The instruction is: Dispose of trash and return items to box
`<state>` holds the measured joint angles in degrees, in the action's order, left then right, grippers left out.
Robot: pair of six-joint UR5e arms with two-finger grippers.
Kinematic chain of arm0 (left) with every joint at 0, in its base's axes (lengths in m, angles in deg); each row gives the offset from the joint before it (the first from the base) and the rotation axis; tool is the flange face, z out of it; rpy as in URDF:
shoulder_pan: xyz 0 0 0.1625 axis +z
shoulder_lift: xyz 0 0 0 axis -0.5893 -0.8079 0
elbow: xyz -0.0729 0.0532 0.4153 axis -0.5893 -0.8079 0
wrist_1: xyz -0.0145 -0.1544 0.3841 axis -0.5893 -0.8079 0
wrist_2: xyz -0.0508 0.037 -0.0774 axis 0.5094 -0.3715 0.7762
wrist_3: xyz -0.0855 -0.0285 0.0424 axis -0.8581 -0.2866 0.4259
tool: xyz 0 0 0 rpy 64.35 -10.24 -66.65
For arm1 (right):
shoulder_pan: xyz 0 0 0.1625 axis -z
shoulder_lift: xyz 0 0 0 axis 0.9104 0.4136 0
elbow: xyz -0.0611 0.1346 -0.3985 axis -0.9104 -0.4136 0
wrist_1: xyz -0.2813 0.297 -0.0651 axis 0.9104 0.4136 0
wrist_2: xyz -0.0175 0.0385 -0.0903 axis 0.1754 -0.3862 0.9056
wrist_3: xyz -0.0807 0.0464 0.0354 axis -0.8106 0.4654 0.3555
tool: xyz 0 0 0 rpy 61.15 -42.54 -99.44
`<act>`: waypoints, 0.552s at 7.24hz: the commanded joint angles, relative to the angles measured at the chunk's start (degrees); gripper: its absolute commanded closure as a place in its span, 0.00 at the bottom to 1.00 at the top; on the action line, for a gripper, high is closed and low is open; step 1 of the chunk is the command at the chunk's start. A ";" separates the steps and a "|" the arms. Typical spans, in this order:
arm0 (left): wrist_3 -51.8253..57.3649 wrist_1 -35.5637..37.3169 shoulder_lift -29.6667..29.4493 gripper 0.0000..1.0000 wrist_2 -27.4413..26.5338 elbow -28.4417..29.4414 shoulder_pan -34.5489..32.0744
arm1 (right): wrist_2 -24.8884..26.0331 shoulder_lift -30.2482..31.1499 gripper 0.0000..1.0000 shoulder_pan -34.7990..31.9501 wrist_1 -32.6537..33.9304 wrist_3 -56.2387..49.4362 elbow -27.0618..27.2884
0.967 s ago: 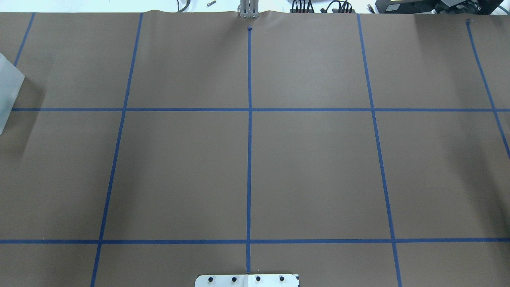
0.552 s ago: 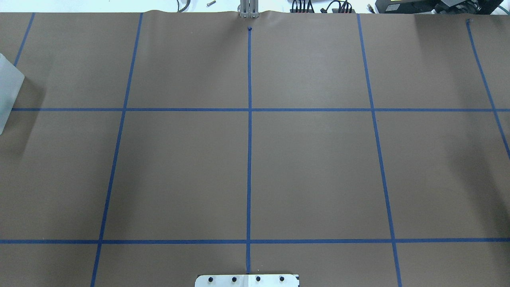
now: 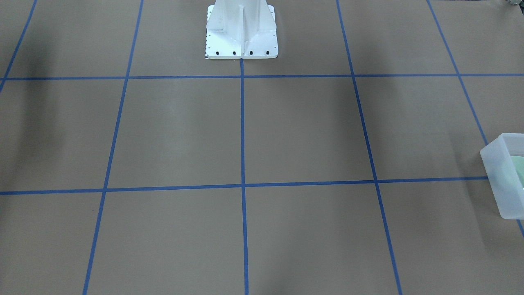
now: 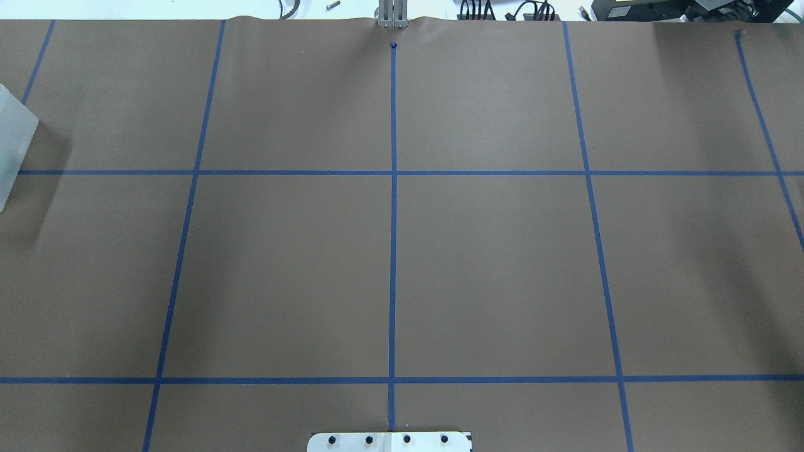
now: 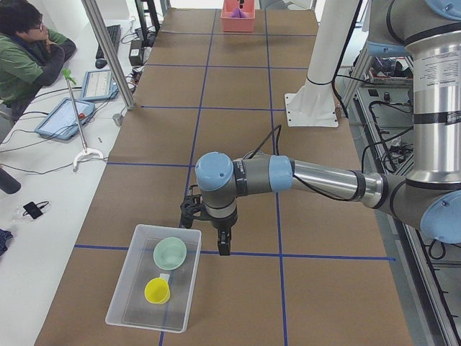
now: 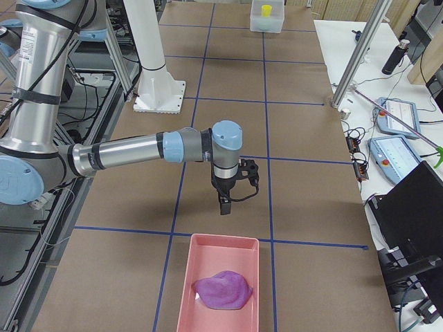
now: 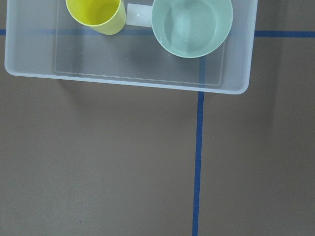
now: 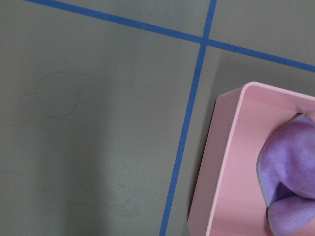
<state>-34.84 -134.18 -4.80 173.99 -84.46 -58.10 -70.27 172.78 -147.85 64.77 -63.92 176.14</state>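
The mint-green bowl (image 7: 192,24) sits inside the frosted white box (image 7: 128,81), beside a yellow cup (image 7: 96,14). In the exterior left view the bowl (image 5: 170,253) and cup (image 5: 157,291) lie in the box (image 5: 137,306). My left gripper (image 5: 223,245) hangs just beside the box's far right corner and holds nothing that I can see; I cannot tell whether it is open or shut. My right gripper (image 6: 223,206) hangs above the table just beyond the pink tray (image 6: 185,290); I cannot tell its state either. The box's edge shows in the front view (image 3: 497,180) and the overhead view (image 4: 12,144).
The pink tray (image 8: 221,162) holds a purple cloth (image 8: 288,167), also seen from the right (image 6: 221,290). The white post stands at the table's middle edge. An operator (image 5: 29,58) sits at a side desk with tablets.
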 commanded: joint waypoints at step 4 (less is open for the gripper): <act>0.42 -0.21 1.25 0.01 0.09 -4.65 0.16 | -1.62 -0.04 0.00 -0.16 1.38 -0.70 1.55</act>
<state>-34.51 -134.38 -3.58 174.06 -88.79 -58.00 -70.90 172.80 -148.03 66.14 -64.66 177.46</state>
